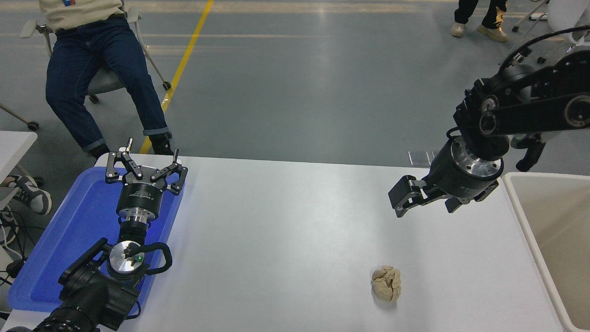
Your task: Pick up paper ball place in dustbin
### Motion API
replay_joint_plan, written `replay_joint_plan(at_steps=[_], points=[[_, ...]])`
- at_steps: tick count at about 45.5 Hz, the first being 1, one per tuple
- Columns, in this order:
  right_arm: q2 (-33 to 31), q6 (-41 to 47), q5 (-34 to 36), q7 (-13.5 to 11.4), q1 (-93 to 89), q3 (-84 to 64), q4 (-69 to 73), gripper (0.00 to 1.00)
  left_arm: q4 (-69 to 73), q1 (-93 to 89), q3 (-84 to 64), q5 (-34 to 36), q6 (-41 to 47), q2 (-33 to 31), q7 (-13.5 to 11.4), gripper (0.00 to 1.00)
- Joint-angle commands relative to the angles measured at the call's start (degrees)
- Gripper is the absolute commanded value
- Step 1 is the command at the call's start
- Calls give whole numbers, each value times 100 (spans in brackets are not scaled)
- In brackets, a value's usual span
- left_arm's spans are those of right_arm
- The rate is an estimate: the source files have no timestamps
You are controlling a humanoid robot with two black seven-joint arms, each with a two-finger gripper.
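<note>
The paper ball, a crumpled beige-tan wad, lies on the white table towards the front right. The dustbin, a cream bin with a thick rim, stands at the table's right edge, partly cut off by the picture. My right gripper hangs above the table, behind and slightly right of the ball and well apart from it, left of the bin, pointing left and down. It holds nothing, and its fingers are wide apart. My left gripper is parked over the blue tray at the left, open and empty.
A flat blue tray lies on the table's left side under the left arm. A seated person is beyond the table's far left corner. Another person's feet show at the top right. A small table edge is at the far left.
</note>
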Motion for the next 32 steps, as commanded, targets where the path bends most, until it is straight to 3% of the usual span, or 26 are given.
replay_joint_plan(at_steps=[1, 32], points=[[-2, -17, 5, 0, 10, 16, -8, 100, 0, 0, 0, 0, 0, 0, -9, 100], [7, -43, 14, 0, 10, 51, 1, 100, 0, 0, 0, 0, 0, 0, 0, 100]])
